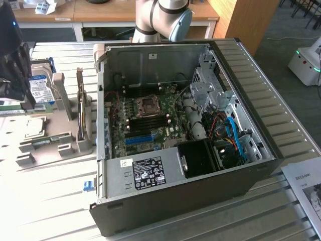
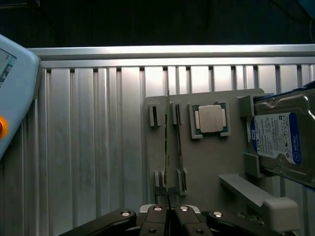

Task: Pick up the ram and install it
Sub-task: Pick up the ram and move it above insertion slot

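- Black metal fingers point(image 2: 156, 219) with silver screw heads are seen nearest the wrist camera, pressed narrowly together on the ram point(image 2: 167, 147).
- From the wrist the ram is seen edge-on as a thin green line, and it is held above a flat grey moulded holder point(image 2: 211, 167).
- A second green stick point(image 2: 179, 147) is seated just beside it, between small grey slotted blocks of the holder.
- A square processor point(image 2: 209, 119) with a dull metal lid is set flat in a recess, and a silver hard drive point(image 2: 278, 137) with a blue and white label is propped at a tilt on grey brackets.
- The holder is carried by a counter point(image 2: 88, 147) of ribbed, brushed aluminium; a pale blue rounded device point(image 2: 12, 83) with an orange button lies at its edge.
- In the exterior view, an open dark grey computer case point(image 1: 175, 201) of sheet steel is shown on the counter, with its green motherboard point(image 1: 150, 118), blue cables and a white label exposed.
- At the exterior view's left the holder is seen well apart from the motherboard, under a dark blurred head point(image 1: 11, 60) that carries the fingers.
- The grip cannot be told from this view.
- The arm's point(image 1: 160, 17) pale grey rounded joints are seen behind the case.
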You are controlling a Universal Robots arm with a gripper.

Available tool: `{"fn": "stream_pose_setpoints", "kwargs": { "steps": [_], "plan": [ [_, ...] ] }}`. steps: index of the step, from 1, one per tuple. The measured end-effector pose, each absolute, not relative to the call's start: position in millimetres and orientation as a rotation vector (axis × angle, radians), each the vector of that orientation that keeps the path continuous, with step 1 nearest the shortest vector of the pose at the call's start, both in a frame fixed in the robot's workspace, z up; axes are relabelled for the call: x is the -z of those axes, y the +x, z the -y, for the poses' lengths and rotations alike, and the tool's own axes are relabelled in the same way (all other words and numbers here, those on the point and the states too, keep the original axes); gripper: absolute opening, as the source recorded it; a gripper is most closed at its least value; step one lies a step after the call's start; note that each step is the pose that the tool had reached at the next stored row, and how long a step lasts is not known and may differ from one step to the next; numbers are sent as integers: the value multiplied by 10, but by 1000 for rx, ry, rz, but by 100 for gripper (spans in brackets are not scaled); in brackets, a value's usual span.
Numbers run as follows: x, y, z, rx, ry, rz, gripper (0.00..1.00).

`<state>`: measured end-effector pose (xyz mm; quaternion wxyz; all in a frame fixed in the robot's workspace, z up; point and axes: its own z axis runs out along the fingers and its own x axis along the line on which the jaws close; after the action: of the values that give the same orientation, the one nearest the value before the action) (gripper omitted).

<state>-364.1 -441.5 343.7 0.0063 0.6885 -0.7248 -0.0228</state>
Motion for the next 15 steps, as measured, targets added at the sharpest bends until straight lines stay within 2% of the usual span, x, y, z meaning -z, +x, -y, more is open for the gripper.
{"fn": "stream_pose_setpoints", "kwargs": {
  "steps": [15],
  "plan": [
    [-3657, -3637, 4415, 73, 2154, 2267, 12]
  ]
}}
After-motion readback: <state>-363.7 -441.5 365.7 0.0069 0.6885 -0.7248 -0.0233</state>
